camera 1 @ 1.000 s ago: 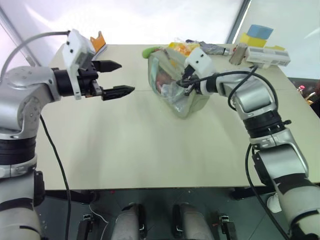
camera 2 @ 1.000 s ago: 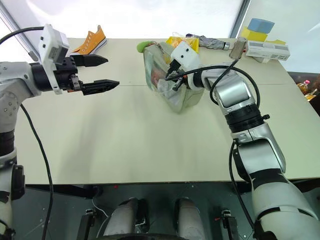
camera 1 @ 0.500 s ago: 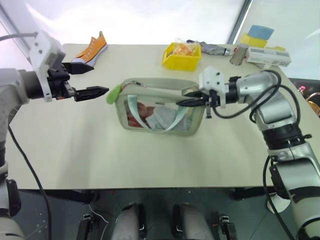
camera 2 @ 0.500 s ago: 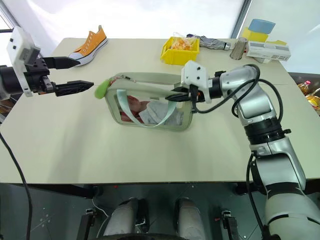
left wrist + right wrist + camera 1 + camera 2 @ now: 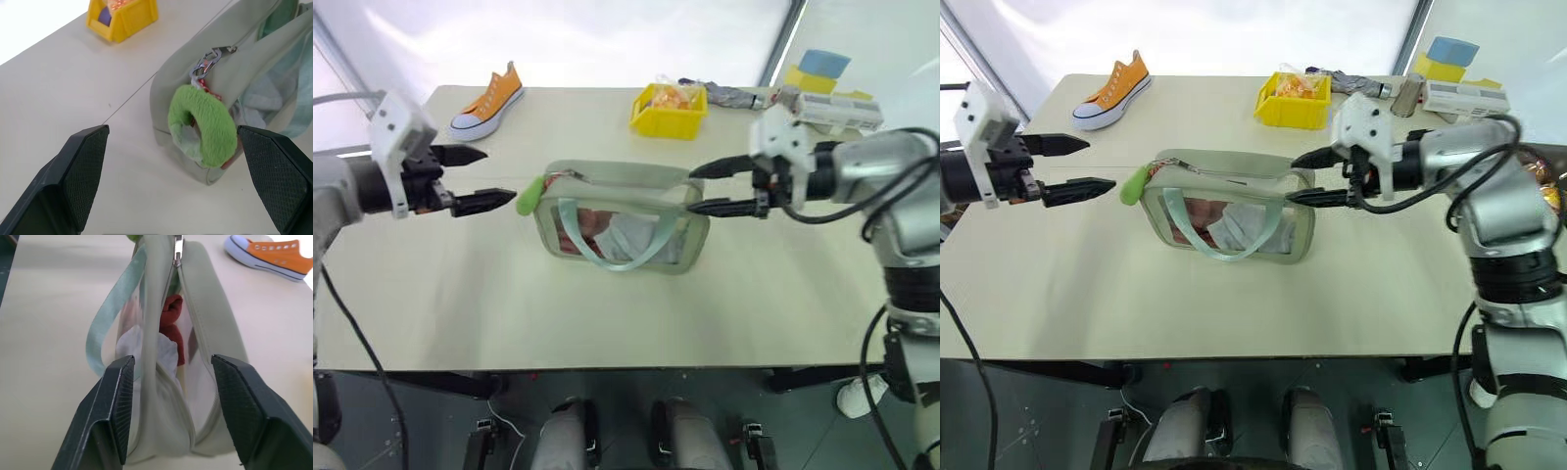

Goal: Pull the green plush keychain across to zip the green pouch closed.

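A beige rectangular table [image 5: 607, 313] fills the foreground; a thin seam line crosses its top. Behind its far edge stands a bright white translucent wall [image 5: 607, 39], with dark diagonal frame bars at the left [image 5: 337, 49] and right [image 5: 783, 44]. Strong diffuse light enters from behind. The floor [image 5: 440, 421] under the near table edge is dark grey.

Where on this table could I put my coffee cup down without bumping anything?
The near half of the table, in front of the green pouch, is bare. It is crowded at the far edge: orange sneaker, yellow bin, clutter in the far right corner.
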`<state>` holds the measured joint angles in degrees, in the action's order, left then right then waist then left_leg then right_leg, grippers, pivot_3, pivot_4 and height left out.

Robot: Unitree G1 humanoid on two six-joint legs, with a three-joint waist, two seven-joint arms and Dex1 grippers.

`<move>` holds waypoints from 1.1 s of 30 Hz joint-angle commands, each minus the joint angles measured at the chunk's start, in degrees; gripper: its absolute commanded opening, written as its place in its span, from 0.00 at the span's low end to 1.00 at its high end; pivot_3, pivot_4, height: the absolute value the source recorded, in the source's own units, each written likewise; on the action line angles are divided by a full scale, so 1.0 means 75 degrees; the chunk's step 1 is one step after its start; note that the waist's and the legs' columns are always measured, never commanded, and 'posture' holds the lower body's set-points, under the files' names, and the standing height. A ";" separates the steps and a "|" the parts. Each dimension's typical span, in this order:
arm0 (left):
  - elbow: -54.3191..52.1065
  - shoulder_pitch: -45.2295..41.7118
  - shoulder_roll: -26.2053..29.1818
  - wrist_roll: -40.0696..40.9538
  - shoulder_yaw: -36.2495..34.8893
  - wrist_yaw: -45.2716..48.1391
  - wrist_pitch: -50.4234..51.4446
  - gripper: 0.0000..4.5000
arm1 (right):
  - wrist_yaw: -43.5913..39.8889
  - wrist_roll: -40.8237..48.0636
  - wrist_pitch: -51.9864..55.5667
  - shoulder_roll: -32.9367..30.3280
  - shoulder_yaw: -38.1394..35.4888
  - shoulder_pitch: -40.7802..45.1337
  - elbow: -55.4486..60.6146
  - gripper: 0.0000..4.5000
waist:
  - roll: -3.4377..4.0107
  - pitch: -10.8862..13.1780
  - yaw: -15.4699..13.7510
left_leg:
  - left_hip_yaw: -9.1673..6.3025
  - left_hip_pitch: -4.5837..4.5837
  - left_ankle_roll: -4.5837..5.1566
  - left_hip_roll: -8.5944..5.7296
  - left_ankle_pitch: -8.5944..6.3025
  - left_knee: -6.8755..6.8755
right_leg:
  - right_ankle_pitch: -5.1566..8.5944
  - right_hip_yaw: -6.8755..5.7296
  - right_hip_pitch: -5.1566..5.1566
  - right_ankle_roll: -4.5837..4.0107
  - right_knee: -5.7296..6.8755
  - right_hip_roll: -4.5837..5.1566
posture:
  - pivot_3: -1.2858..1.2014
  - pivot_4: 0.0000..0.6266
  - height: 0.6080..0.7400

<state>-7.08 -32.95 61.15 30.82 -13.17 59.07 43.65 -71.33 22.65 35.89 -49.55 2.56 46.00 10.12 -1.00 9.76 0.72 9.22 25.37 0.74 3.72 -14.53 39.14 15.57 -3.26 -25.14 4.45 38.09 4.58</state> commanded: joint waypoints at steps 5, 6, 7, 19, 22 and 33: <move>-0.0994 0.0362 -0.0163 0.0399 -0.0187 -0.0362 0.0345 1.00 | 0.0448 0.0306 0.0506 0.0044 0.0065 -0.0655 0.0900 0.58 | 0.0000 0.0000 -0.0001 | 0.0000 0.0001 0.0001 -0.0001 0.0000 -0.0001 | 0.0000 0.0001 0.0000 0.0000 -0.0001 0.0000 | 0.52 0.24 1.00; -0.1082 0.0417 -0.0192 0.0408 -0.0160 -0.0405 0.0363 1.00 | 0.0508 0.0206 0.0390 0.0076 0.0126 -0.0676 0.0816 0.58 | 0.0000 -0.0001 0.0002 | 0.0000 0.0000 0.0001 -0.0001 0.0000 0.0000 | 0.0000 0.0001 0.0001 0.0000 -0.0001 0.0001 | 0.52 0.24 1.00; -0.1138 0.0473 -0.0207 0.0412 -0.0151 -0.0438 0.0368 1.00 | 0.0560 0.0099 0.0254 0.0095 0.0185 -0.0683 0.0731 0.58 | 0.0000 -0.0001 0.0002 | 0.0001 -0.0001 0.0001 -0.0002 0.0000 0.0000 | 0.0000 0.0001 0.0002 0.0000 -0.0001 0.0001 | 0.52 0.24 1.00; -0.1114 0.0574 -0.0669 0.0234 0.0317 -0.0768 0.0134 1.00 | 0.0692 -0.0070 -0.0171 0.0209 0.0329 -0.0582 0.0374 0.00 | 0.0000 -0.0001 -0.0007 | 0.0000 -0.0001 0.0001 -0.0006 0.0000 0.0001 | 0.0000 0.0001 0.0004 0.0000 -0.0001 -0.0001 | 0.52 0.24 1.00; -0.1041 0.0550 -0.0788 0.0115 0.0434 -0.0921 0.0082 1.00 | 0.0751 -0.0169 -0.0276 0.0197 0.0375 -0.0577 0.0356 0.00 | 0.0000 -0.0001 -0.0007 | 0.0000 -0.0001 0.0000 -0.0007 0.0000 0.0001 | 0.0000 0.0000 0.0003 0.0000 -0.0001 -0.0002 | 0.52 0.24 1.00; -0.0855 0.0019 -0.0485 0.0246 0.0266 -0.0691 0.0147 0.01 | 0.0891 -0.0218 -0.0373 0.0284 0.0394 -0.0606 0.0390 0.00 | 0.0000 -0.0001 -0.0001 | -0.0001 -0.0001 0.0000 -0.0006 0.0000 0.0001 | 0.0000 0.0000 0.0003 0.0000 -0.0001 -0.0001 | 0.52 0.24 1.00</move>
<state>-13.27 -30.98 56.32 32.65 -9.90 53.40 45.57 -65.04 20.99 33.90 -47.67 6.06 40.62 12.09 -1.00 9.75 0.71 9.22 25.37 0.74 3.68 -14.53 39.14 15.57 -3.26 -25.12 4.45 38.09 4.57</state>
